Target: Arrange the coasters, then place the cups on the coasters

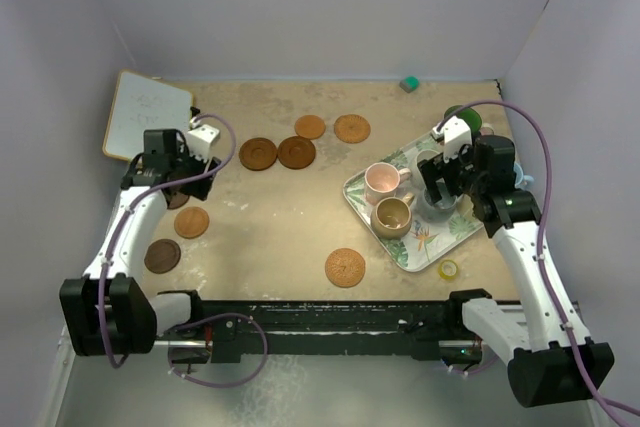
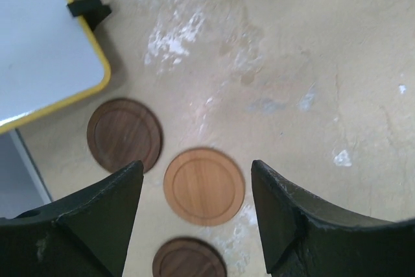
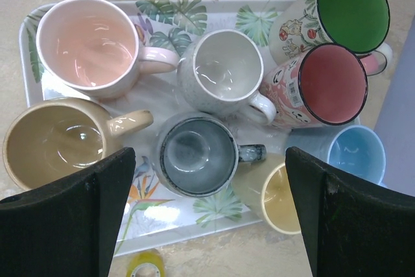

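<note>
Left gripper (image 2: 196, 180), empty and half-spread, straddles the tan coaster (image 2: 204, 187) below it; right gripper (image 3: 209, 160) gapes wide above the slate mug (image 3: 196, 155), likely lining up grasps.

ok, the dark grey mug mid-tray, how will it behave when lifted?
The dark grey mug looks glazed and glossy: probably rigid, slick to grip, chippable. It stands upright, squat, so likely stable. The yellow mug and pale speckled mug crowd it, so lifting may knock them.

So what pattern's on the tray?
Green tropical leaves on the white tray, clearest in the right wrist view.
</note>
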Robot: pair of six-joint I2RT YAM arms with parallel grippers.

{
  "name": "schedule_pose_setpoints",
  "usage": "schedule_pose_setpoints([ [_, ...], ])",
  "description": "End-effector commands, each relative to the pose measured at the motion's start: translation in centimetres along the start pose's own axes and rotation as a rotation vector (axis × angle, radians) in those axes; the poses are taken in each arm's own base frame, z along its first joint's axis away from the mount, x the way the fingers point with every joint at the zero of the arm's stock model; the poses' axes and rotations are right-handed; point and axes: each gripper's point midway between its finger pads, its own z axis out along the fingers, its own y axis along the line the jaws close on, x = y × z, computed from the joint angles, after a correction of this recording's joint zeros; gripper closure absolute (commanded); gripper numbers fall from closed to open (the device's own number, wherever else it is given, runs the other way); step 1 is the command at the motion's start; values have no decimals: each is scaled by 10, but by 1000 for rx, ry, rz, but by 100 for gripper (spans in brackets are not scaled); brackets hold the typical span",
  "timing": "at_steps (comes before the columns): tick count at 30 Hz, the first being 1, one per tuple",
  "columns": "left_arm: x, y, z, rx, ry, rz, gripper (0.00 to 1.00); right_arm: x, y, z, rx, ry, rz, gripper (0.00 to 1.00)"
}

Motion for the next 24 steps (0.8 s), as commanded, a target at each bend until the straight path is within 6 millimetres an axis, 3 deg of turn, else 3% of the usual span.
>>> schedule_pose_setpoints([
  [1, 19, 18, -20, -46, 3, -24, 35, -20, -2, -11, -3, -72, -7, 0],
  [5, 35, 40, -20, -103, 27, -87, 35, -20, -1, -10, -6, -71, -6, 0],
  [10, 49, 66, -6, -125, 55, -165, 35, -20, 2, -10, -28, -71, -8, 0],
  [24, 55, 85, 56, -16, 99, -250, 39, -23, 8, -13, -57, -83, -11, 0],
])
